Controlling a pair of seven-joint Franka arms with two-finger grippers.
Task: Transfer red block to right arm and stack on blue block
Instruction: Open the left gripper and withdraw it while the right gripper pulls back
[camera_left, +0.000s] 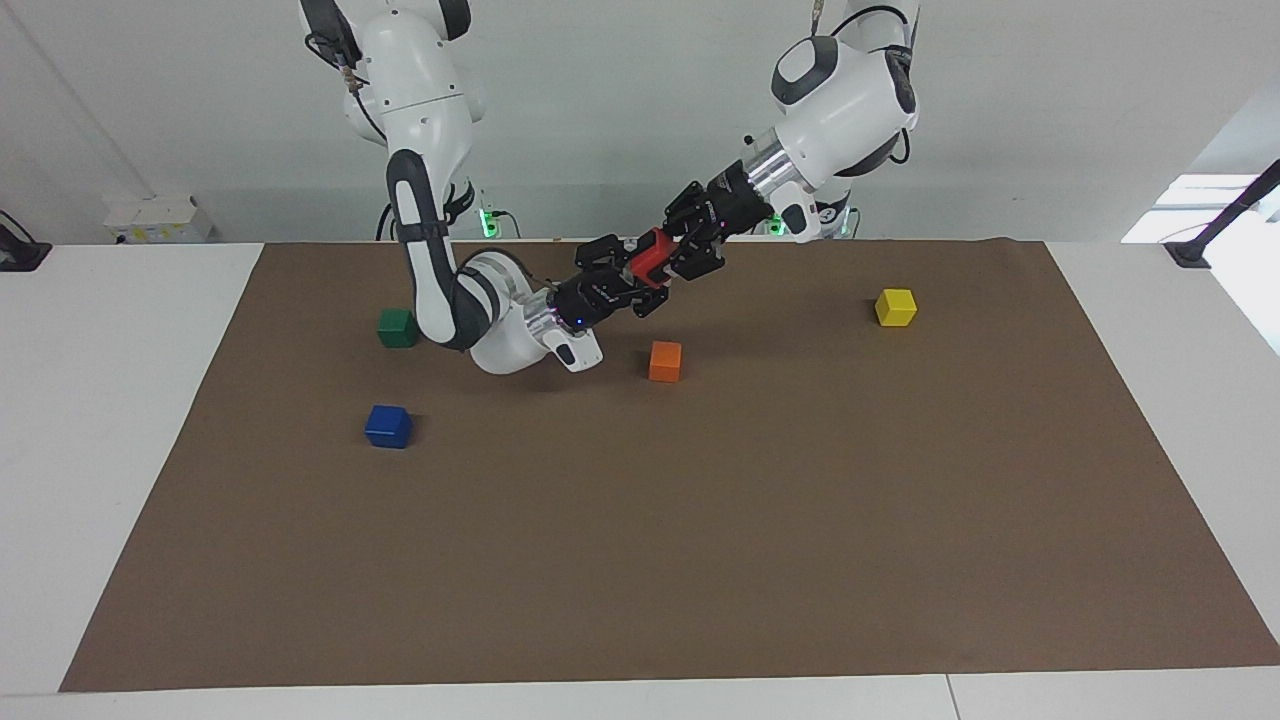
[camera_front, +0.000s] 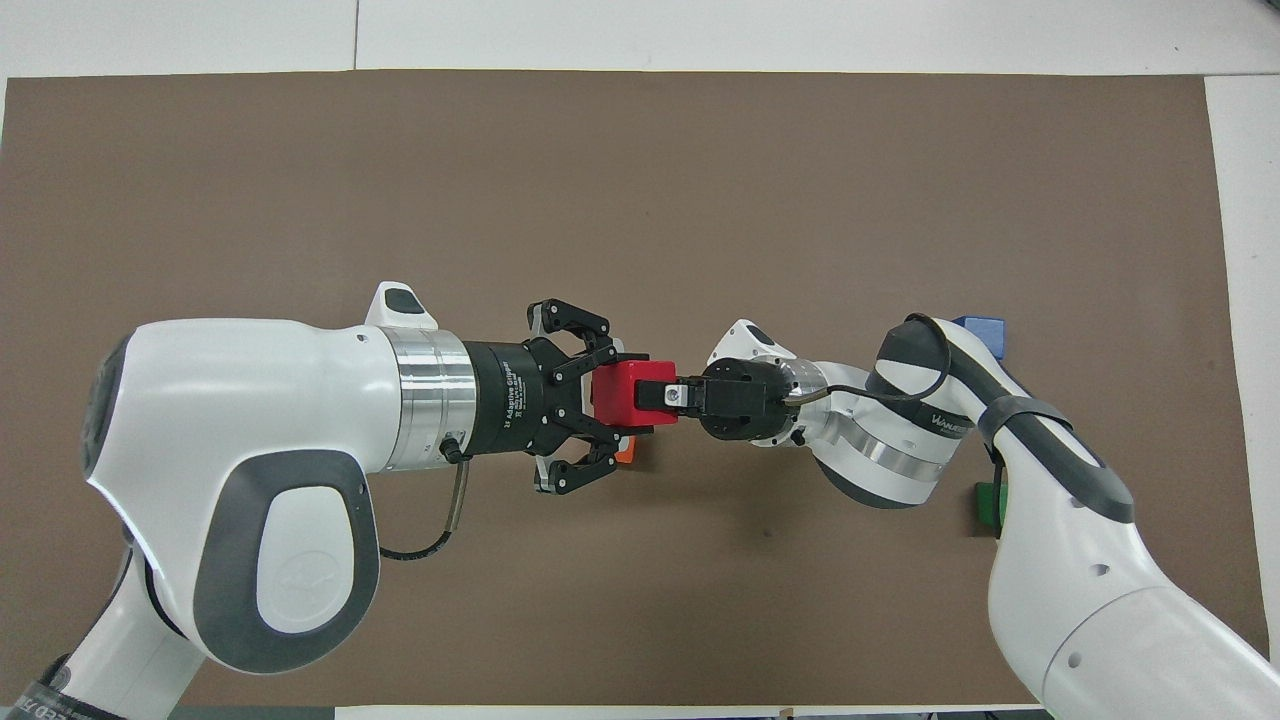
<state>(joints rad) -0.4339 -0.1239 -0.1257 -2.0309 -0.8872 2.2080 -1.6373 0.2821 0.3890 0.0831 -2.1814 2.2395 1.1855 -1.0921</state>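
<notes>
The red block (camera_left: 650, 257) hangs in the air between both grippers, above the mat near the orange cube; it also shows in the overhead view (camera_front: 620, 395). My right gripper (camera_left: 638, 272), with the blue wrist light, is shut on the red block (camera_front: 662, 394). My left gripper (camera_left: 678, 248) is still closed on the block (camera_front: 606, 397) too. The blue block (camera_left: 388, 426) sits on the mat toward the right arm's end, farther from the robots than the green cube; in the overhead view the blue block (camera_front: 985, 328) is partly covered by the right arm.
An orange cube (camera_left: 665, 361) lies just below the handover spot. A dark green cube (camera_left: 397, 328) sits beside the right arm's elbow. A yellow cube (camera_left: 895, 307) lies toward the left arm's end. The brown mat (camera_left: 700, 550) covers the table.
</notes>
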